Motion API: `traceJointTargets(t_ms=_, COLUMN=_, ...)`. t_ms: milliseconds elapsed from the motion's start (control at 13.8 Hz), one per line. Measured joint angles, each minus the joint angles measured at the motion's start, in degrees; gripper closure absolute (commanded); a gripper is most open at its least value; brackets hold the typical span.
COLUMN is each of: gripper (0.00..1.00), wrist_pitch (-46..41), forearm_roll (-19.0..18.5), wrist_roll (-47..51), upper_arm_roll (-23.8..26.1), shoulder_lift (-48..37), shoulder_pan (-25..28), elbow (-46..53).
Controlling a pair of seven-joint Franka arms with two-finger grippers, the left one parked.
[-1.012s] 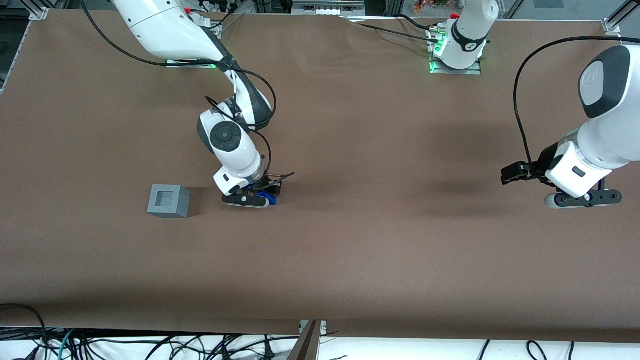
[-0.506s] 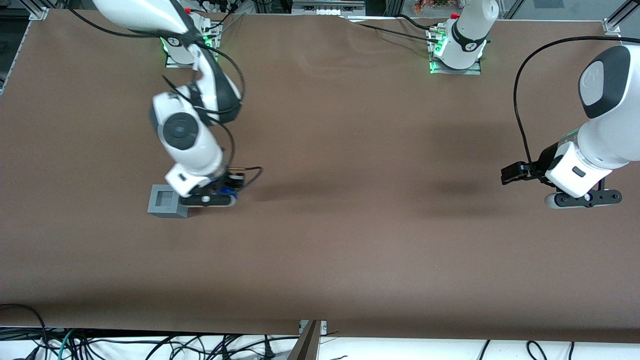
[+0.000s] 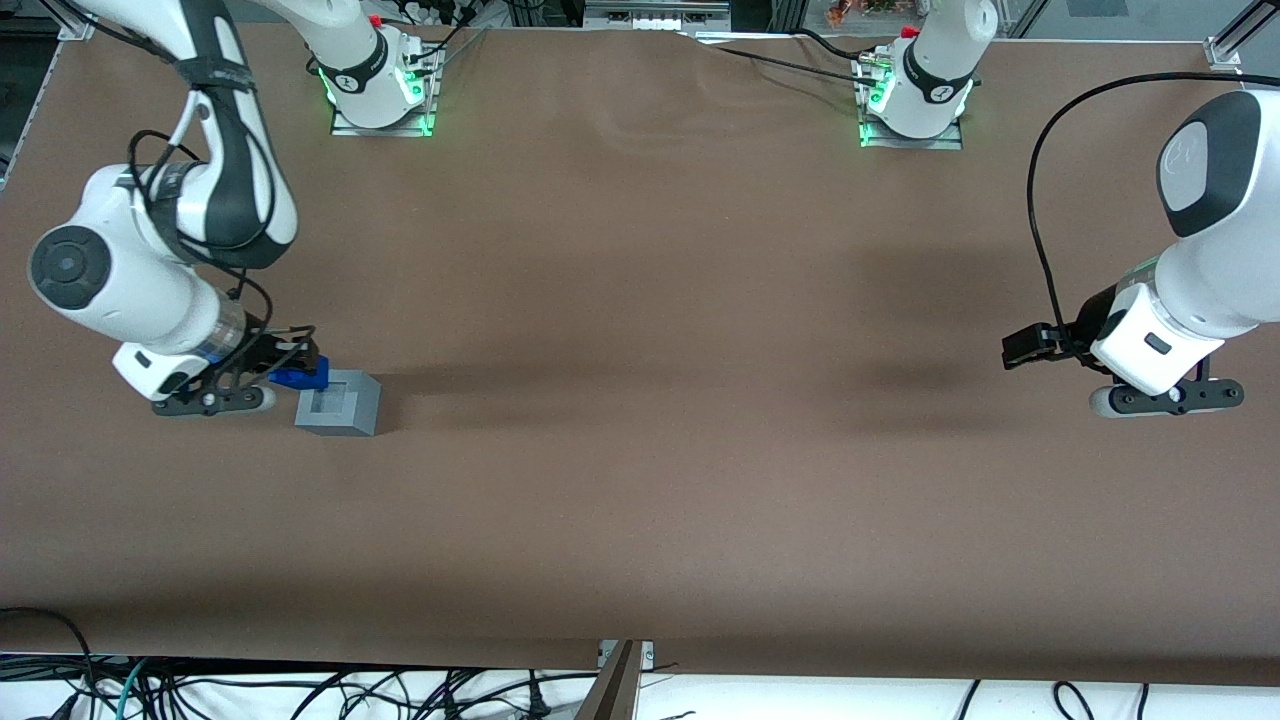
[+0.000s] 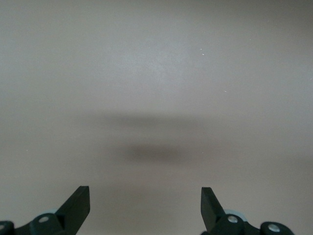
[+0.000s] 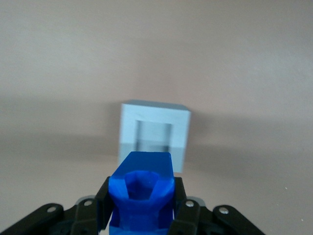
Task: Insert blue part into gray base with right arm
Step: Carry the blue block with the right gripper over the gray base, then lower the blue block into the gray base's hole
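— Toward the working arm's end of the brown tabletop (image 3: 640, 450), what does the right arm (image 3: 130, 270) carry?

— Its gripper (image 3: 285, 368) has the jaws clenched on the blue part (image 3: 300, 376), which hangs off the surface. The wrist view shows the same grasp: the blue part (image 5: 142, 196) sits between the two black fingers (image 5: 103, 208), one pressing on each side.

— And where is the gray base (image 3: 338, 402)?

— It stands on the tabletop below the gripper, on the side toward the parked arm's end. It sits upright, with the square recess in its top face open to view.

— Does the blue part touch it?

— From the front, the blue piece overlaps the upper edge of the base at the corner nearest the gripper. Whether they are in contact cannot be told. It is not over the recess, and it is not inside it.

— What does the wrist camera add?

— The gray base (image 5: 154, 136) lies straight ahead of the held part, its recess facing the camera. The blue part covers a bit of the block's near edge in that view.

— How does the arm stand?

— Its white wrist is high over the tabletop, farther toward the working arm's end than the base, and black cables loop around the forearm.
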Motion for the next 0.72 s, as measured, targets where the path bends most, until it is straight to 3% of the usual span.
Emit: traceJointTargets(t_ms=723, gripper=0.72, wrist_pitch=9.9, forearm_roll=2.5, wrist_roll=-0.3, upper_arm_roll=-0.1, shoulder_lift=2.7, shoulder_pan=0.3, elbow=-3.9)
